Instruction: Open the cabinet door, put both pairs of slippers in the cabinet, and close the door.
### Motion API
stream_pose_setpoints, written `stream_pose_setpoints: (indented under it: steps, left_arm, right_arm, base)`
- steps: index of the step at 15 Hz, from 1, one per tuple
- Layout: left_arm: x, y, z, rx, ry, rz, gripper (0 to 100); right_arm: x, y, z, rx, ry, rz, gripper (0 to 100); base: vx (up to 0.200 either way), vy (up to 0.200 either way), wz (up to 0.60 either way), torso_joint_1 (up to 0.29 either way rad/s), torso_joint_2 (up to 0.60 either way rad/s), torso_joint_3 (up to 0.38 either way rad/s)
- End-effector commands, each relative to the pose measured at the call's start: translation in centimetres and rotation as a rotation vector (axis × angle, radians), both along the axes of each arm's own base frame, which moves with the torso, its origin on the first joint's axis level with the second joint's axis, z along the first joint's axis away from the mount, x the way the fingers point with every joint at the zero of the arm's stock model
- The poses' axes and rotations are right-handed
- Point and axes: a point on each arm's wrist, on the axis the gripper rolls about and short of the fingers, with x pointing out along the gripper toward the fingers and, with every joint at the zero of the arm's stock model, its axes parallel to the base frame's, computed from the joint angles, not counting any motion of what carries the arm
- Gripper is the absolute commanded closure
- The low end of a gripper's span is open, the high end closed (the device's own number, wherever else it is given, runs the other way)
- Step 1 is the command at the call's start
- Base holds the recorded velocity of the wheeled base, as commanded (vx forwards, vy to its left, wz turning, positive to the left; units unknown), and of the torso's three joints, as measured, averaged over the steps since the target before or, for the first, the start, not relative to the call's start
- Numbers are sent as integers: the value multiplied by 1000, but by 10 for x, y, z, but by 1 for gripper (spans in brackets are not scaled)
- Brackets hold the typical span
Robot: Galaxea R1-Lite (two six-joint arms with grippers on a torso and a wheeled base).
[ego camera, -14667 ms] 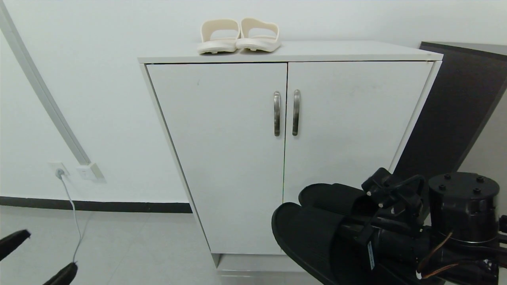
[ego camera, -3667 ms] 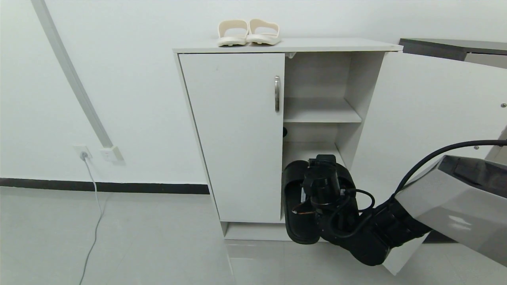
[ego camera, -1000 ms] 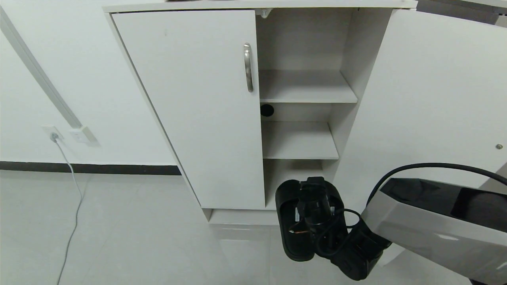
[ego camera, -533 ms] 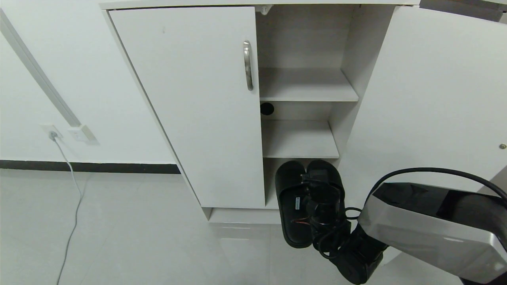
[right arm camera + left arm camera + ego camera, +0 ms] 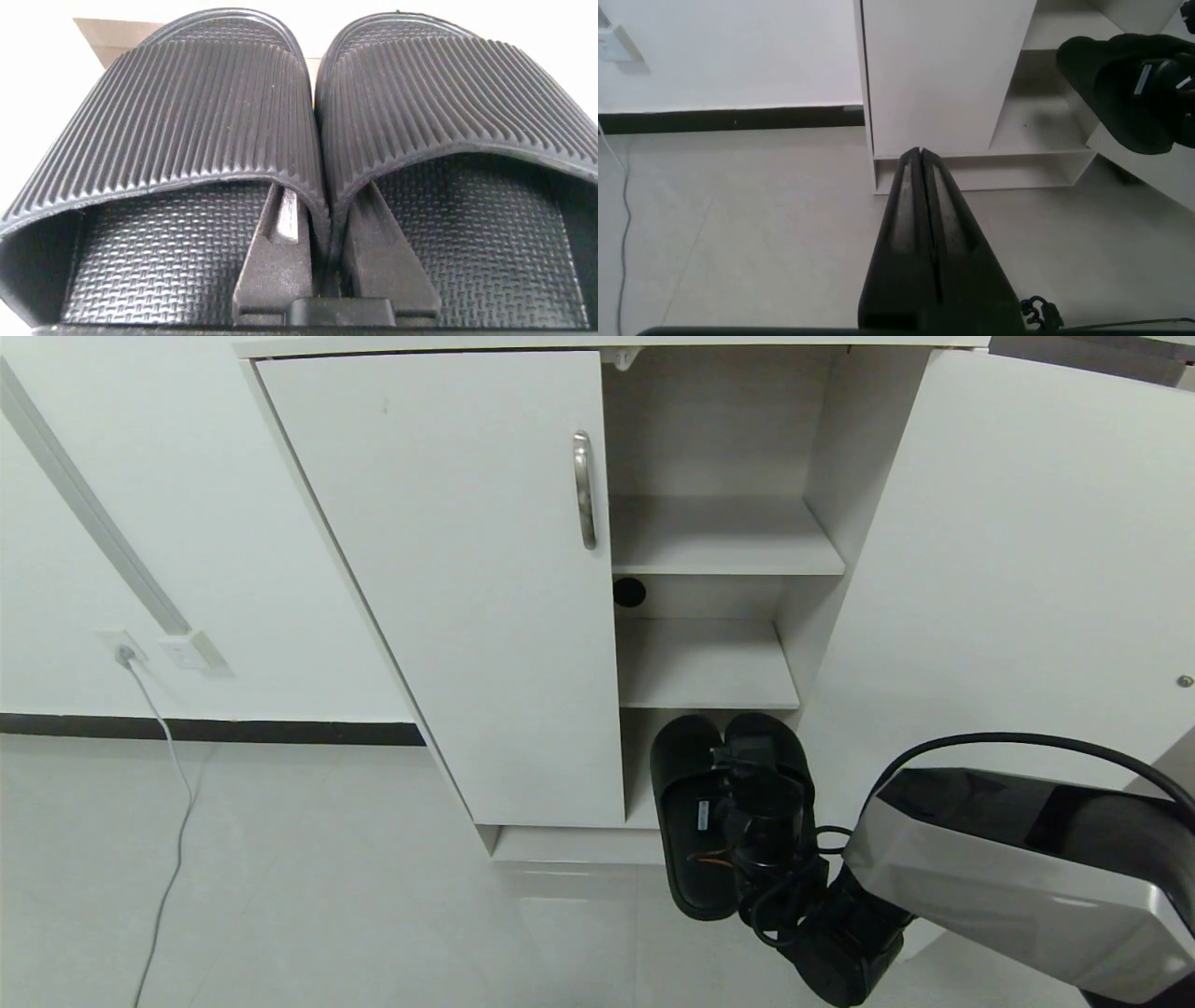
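The white cabinet (image 5: 429, 569) has its left door shut and its right door (image 5: 1008, 569) swung wide open. A pair of black slippers (image 5: 695, 803) hangs side by side in front of the bottom compartment (image 5: 637, 775), toes toward it and heels out over the floor. My right gripper (image 5: 761, 807) is shut on the slippers' two inner strap edges, pinched together (image 5: 318, 224). In the left wrist view, the black slippers (image 5: 1130, 89) show beside the cabinet base. My left gripper (image 5: 919, 157) is shut and empty, low over the floor in front of the shut left door.
Two bare shelves (image 5: 719, 537) (image 5: 705, 667) sit above the bottom compartment. The shut door has a metal handle (image 5: 583, 490). A wall outlet (image 5: 119, 651) and its cable (image 5: 173, 784) are to the left. Open tile floor (image 5: 327, 915) lies in front.
Over the last second the right gripper carried the black slippers forward, toes toward the bottom compartment. In the last half second they barely moved. The left door stayed shut.
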Motion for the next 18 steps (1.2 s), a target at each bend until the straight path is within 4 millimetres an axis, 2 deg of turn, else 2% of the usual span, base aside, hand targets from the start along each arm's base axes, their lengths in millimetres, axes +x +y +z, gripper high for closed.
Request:
stream_pose_setpoints:
  steps: [1,12,14,18]
  left_arm:
    - [0,0,0,0,2,0,100]
    - [0,0,0,0,2,0,100]
    - [0,0,0,-1,0,0,100]
    - [0,0,0,-1,2,0,100]
  right_arm:
    - [0,0,3,4,-5,1,100]
    - [0,0,4,6,-7,-1,100]
    - [1,0,4,4,-8,-1,100]
    - [21,-3,12,-8,-8,-5,100]
  base:
    - [200,0,0,2,2,2]
    - [200,0,0,3,2,2]
    - [0,0,0,0,0,0]
    - [0,0,0,0,0,0]
